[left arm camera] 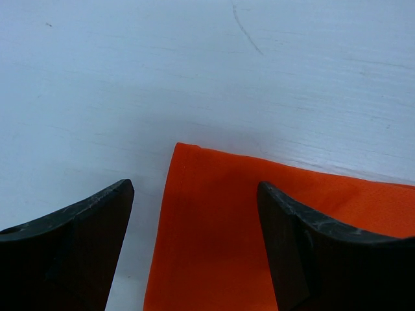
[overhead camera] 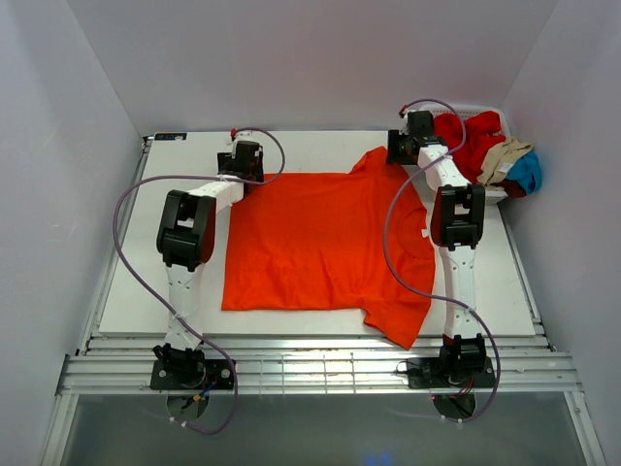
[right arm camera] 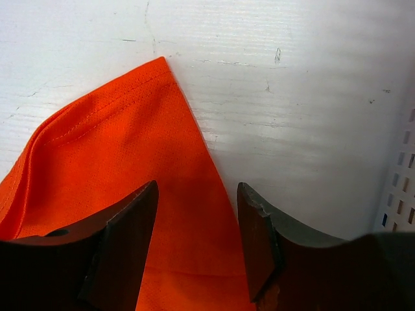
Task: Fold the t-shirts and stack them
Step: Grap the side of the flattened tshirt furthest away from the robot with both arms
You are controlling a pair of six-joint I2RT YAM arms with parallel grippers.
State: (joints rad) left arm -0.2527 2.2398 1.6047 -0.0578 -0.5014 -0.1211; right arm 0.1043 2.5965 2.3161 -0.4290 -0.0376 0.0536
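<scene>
Lying flat across the white table [overhead camera: 146, 291], a bright orange t-shirt [overhead camera: 310, 243] fills the middle of the surface, with its hem toward the left arm's side, its collar toward the right arm's side, and its near sleeve reaching the table's front edge. The left tool [overhead camera: 242, 158] hangs over the shirt's far hem corner. In the left wrist view its two dark fingers are spread wide, the pointed orange corner lies between them, and bare table shows beyond. The right tool [overhead camera: 406, 146] sits over the tip of the far sleeve. The right wrist view shows it spread too, one finger above the stitched orange cloth and the other above bare table just beside the sleeve's edge. Whether either tool's fingertips touch the cloth cannot be told from these views, and neither tool pinches anything. At the far right corner of the table stands a white lattice-sided basket [overhead camera: 497, 194], just beside the right tool, holding a crumpled red t-shirt [overhead camera: 471, 136], a tan t-shirt [overhead camera: 505, 155] and a blue t-shirt [overhead camera: 530, 173] heaped together, the blue one hanging over the basket's right side.
</scene>
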